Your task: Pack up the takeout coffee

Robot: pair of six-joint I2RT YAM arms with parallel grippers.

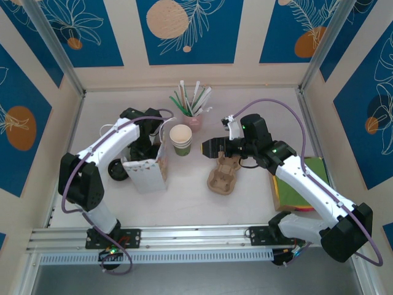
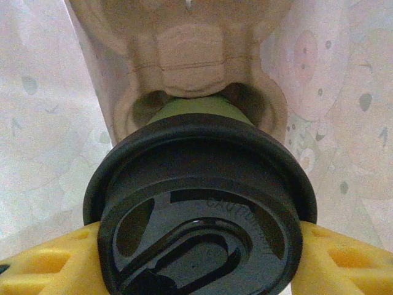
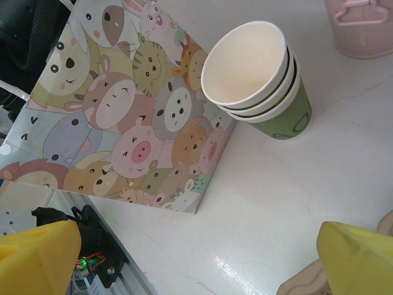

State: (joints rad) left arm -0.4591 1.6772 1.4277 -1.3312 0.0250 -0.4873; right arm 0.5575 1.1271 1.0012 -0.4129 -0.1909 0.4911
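Note:
The takeout coffee (image 2: 199, 203), a green cup with a black lid, sits in a socket of a cardboard carrier (image 2: 190, 55) inside the paper bag (image 1: 147, 172). My left gripper (image 2: 199, 246) is shut on it, one yellow finger (image 2: 49, 264) pressed against each side of the lid. In the top view the left arm reaches down into the bag's open top. My right gripper (image 1: 212, 147) stands open over the table beside a second cardboard carrier (image 1: 224, 175), with nothing between its fingers (image 3: 37, 258). The bag's cartoon-animal side (image 3: 135, 117) faces the right wrist camera.
A stack of lidless green cups (image 1: 181, 139) stands just right of the bag. Behind it is a pink cup of straws (image 1: 193, 120). Coloured sheets (image 1: 304, 184) lie at the right edge under the right arm. Walls enclose the table on three sides.

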